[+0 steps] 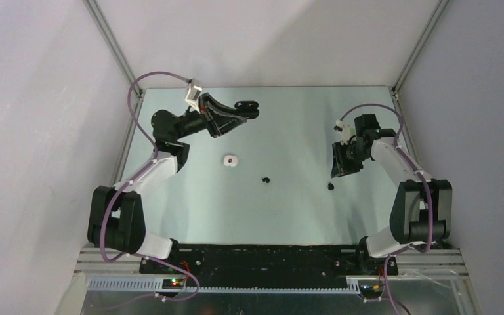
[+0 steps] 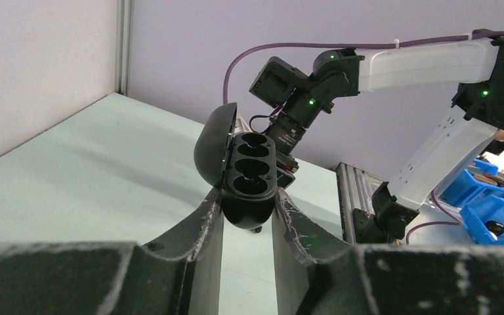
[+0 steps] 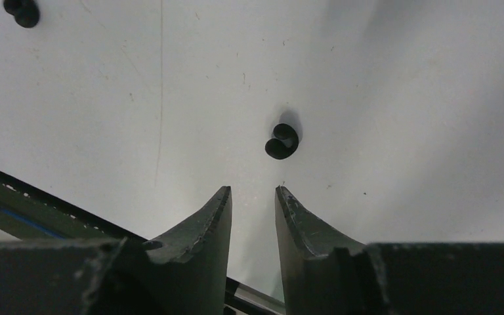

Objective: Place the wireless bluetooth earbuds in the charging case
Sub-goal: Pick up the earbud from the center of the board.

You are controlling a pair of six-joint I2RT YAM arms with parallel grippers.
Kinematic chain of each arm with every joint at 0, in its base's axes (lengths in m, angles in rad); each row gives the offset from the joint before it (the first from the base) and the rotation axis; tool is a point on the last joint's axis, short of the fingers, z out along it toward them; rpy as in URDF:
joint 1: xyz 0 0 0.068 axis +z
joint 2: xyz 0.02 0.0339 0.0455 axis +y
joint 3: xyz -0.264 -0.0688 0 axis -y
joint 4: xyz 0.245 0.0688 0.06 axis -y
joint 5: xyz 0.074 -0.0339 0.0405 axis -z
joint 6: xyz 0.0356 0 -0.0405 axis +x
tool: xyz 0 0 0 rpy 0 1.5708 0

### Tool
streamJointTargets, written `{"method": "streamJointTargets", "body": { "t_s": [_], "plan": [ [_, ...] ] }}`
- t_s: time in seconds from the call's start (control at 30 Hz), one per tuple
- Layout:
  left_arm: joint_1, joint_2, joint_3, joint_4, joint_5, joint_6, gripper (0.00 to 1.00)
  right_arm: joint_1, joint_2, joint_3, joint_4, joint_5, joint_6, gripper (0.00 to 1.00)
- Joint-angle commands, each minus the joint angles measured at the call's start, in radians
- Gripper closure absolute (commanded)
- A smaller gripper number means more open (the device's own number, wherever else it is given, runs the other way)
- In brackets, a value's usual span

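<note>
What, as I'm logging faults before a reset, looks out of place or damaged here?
Nothing stands out. The left gripper holds the black charging case lid-open, its sockets empty. One black earbud lies loose on the table just ahead of the open right gripper, another earbud farther off, as expected mid-task. No damage shows.

Smooth black plastic charging case (image 2: 249, 197); matt pale-green table (image 2: 105, 164), faintly scratched.

Glossy black oval charging case (image 2: 249, 177), lid open, wells empty, at twelve o'clock; tiny black earbud (image 1: 266, 179) mid-table, second black earbud (image 1: 330, 186) at four o'clock.
</note>
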Motion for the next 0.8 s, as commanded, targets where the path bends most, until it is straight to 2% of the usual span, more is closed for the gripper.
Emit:
{"method": "streamJointTargets", "body": {
  "t_s": [0.0, 0.07, 0.1, 0.2, 0.23, 0.37, 0.53, 0.67, 0.77],
  "plan": [
    [0.022, -0.048, -0.011, -0.014, -0.004, 0.034, 1.00, 0.000, 0.041, 0.014, 0.001, -0.040, -0.075, 0.64],
    [0.023, -0.050, -0.012, -0.018, -0.001, 0.036, 1.00, 0.029, 0.036, 0.033, -0.004, -0.128, -0.161, 0.63],
    [0.026, -0.052, -0.015, -0.019, -0.001, 0.038, 1.00, 0.076, 0.026, 0.035, 0.010, -0.176, -0.263, 0.61],
    [0.030, -0.055, -0.022, -0.030, -0.004, 0.039, 1.00, 0.169, -0.033, 0.018, 0.098, -0.238, -0.490, 0.56],
    [0.033, -0.058, -0.022, -0.032, -0.003, 0.040, 1.00, 0.194, -0.035, 0.013, 0.121, -0.243, -0.500, 0.56],
    [0.049, -0.065, -0.023, -0.052, 0.003, 0.045, 1.00, 0.253, 0.068, 0.079, 0.207, -0.221, -0.457, 0.57],
    [0.066, -0.082, -0.041, -0.076, 0.002, 0.045, 1.00, 0.320, 0.243, 0.241, 0.258, -0.207, -0.292, 0.59],
    [0.075, -0.102, -0.055, -0.101, 0.005, 0.052, 1.00, 0.378, 0.299, 0.285, 0.281, -0.217, -0.324, 0.58],
    [0.084, -0.108, -0.065, -0.110, -0.004, 0.052, 1.00, 0.405, 0.374, 0.326, 0.299, -0.217, -0.285, 0.58]
  ]
}}
